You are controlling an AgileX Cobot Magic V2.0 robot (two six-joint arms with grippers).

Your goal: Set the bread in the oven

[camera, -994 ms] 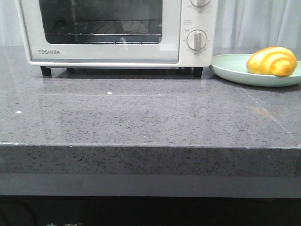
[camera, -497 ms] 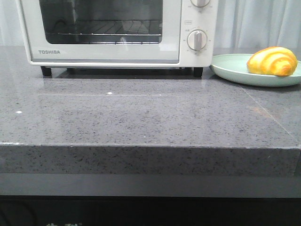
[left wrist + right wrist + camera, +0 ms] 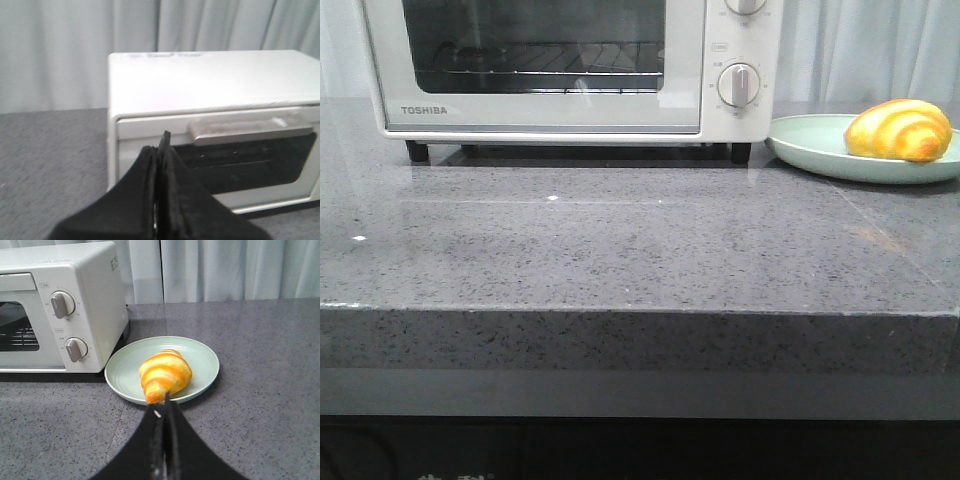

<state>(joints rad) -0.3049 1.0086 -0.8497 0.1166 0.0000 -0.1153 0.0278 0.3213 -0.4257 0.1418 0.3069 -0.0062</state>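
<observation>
Bread [image 3: 900, 130] rests on a pale green plate [image 3: 810, 150], which sits on the grey speckled counter [image 3: 620, 250] just beside the oven [image 3: 570, 65], on the side of the oven that carries the dials. In the right wrist view the bread [image 3: 165, 375] lies near the middle of the plate [image 3: 205, 360], with its orange-brown stripes running across its glossy yellow surface, and the rim of the plate comes close to the oven's black foot without clearly touching it. The oven door is closed; its glass window shows a wire rack [image 3: 550, 75] inside, and a flat handle [image 3: 240, 130] runs along the upper edge of the door. Two round dials [image 3: 62, 304] stand one above the other on the panel beside the door. The left gripper [image 3: 161, 150] is held in front of the oven door, apart from it, with its two black fingers pressed together and nothing between them. The right gripper [image 3: 165, 407] is held on the side of the plate away from the oven's rear curtain, pointing at the bread, its fingers likewise closed against each other and empty. Neither gripper appears in the front view, and neither touches the oven, the plate or the bread.
</observation>
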